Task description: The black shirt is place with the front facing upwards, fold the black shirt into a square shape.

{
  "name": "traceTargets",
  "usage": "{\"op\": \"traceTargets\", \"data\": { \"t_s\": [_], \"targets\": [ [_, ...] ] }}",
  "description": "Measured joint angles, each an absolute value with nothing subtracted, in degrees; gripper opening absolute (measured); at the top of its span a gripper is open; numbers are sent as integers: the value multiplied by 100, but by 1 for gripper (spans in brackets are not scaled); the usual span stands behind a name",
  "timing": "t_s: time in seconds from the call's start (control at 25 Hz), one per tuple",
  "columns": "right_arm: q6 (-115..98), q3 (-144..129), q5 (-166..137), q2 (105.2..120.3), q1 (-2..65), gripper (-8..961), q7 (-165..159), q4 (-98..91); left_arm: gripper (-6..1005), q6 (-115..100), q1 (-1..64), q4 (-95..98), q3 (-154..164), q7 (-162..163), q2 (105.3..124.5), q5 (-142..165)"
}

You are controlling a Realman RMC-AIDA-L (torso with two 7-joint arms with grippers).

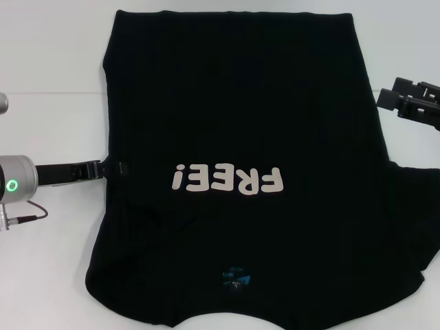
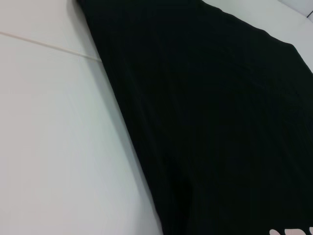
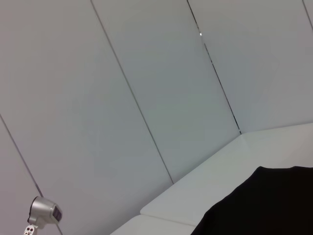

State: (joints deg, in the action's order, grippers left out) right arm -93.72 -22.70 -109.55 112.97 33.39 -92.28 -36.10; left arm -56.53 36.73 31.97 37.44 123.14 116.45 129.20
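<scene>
Shirt (image 1: 247, 124) lies spread flat on the white worktop (image 1: 48, 62), front up. White "FREE!" lettering (image 1: 228, 180) reads upside down from the head view. Collar and small blue neck label (image 1: 236, 278) sit at the near edge, hem at the far edge. Left side edge runs fairly straight, apparently with the sleeve folded in. On the right the cloth spreads wider toward the near corner, reaching the frame edge. Some shallow wrinkles near the lower left of the lettering.

Left gripper (image 1: 118, 168) comes in low from the left, level with the lettering, its tip at the shirt's left edge and touching or just over the cloth. Black on black: cannot tell how the jaws stand. Left wrist view shows only the shirt's side edge (image 2: 210, 122) running diagonally across bare worktop (image 2: 54, 147), with a sliver of lettering (image 2: 291, 231) at the corner.

Right gripper (image 1: 386, 99) is held at the right, just beside the shirt's right edge, above the worktop. Jaws state: open. Right wrist view looks at wall panels (image 3: 146, 88) and a corner of the shirt (image 3: 264, 205).
</scene>
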Motion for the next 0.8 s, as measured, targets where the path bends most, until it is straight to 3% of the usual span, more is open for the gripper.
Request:
{"op": "traceTargets", "data": {
  "t_s": [0.08,0.6,0.8],
  "targets": [
    [-9381,-2263,-10951,11298,3328,886,-9228,-3614,912,-5651,3671,3204,3744,12311,11644,12920],
    [-9378,-2268,-10951,11310,3336,886,-9228,-3621,306,-5639,3738,3288,3831,12299,11644,12920],
    [-9369,-2268,-10951,11310,3351,886,-9228,-3622,208,-5729,3865,3353,3832,12322,11644,12884]
  ]
}}
